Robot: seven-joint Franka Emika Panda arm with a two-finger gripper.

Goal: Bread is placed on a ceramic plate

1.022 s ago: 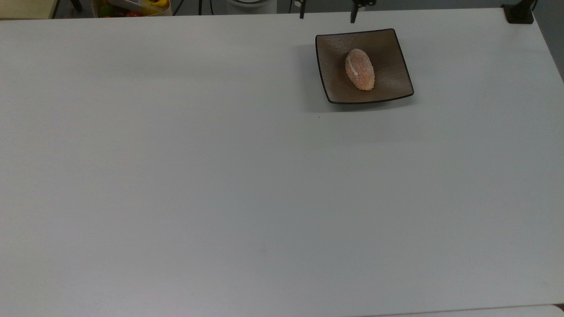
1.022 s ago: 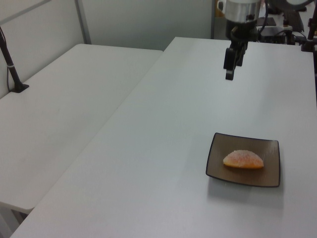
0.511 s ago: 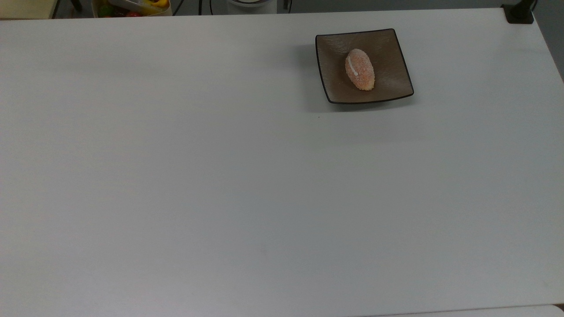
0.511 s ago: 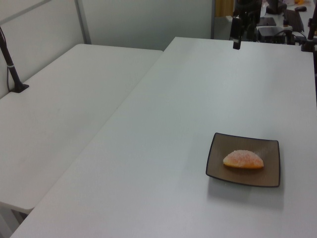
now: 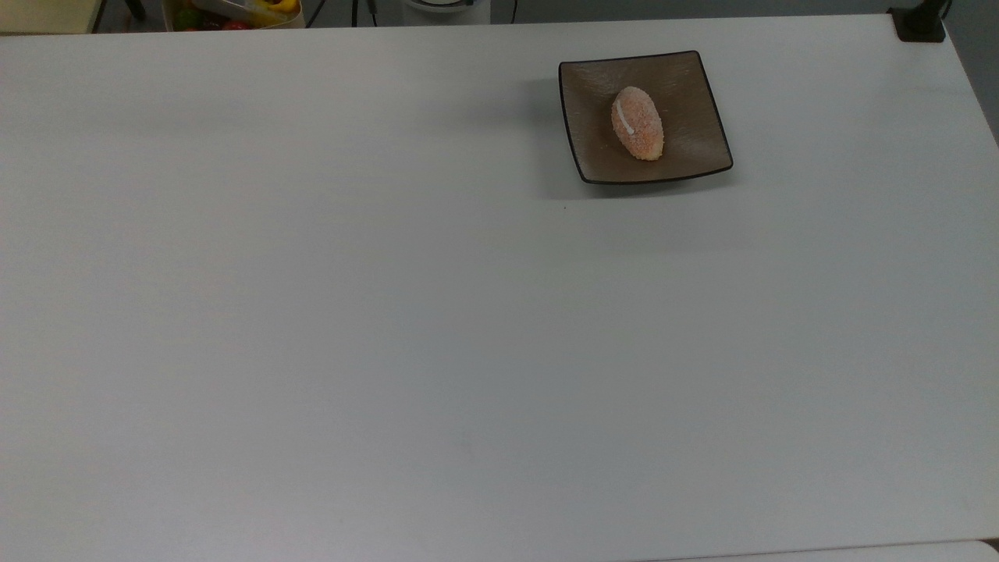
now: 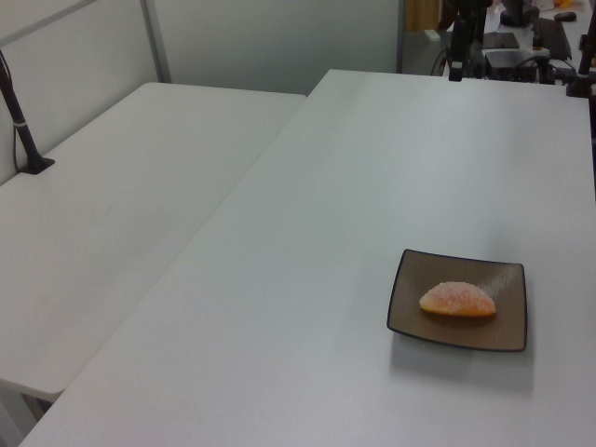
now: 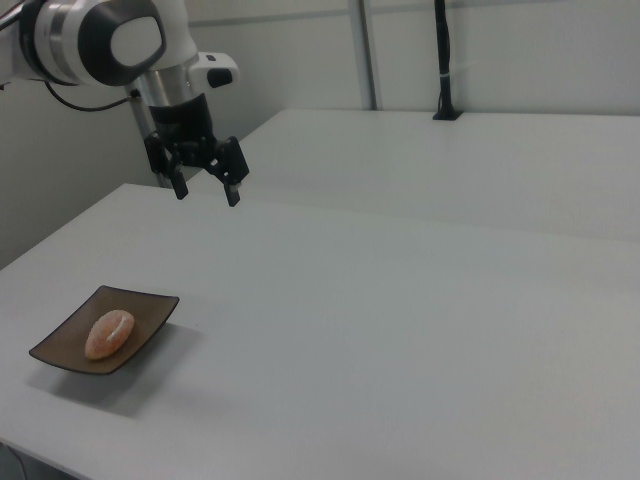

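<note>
Bread [image 5: 638, 122] lay on the ceramic plate [image 5: 593, 148], likely light and crumbly, best pinched across its middle, while my gripper [image 7: 205, 185] hung empty, fingers spread.

The ceramic plate [image 5: 687, 86] looked glossy and faintly rippled, the bread [image 5: 638, 122] rough and crumbly, and the table [image 5: 390, 312] smooth and matt.

Two white tables [image 6: 307, 233] stand side by side against grey partition walls [image 6: 270, 42].
</note>
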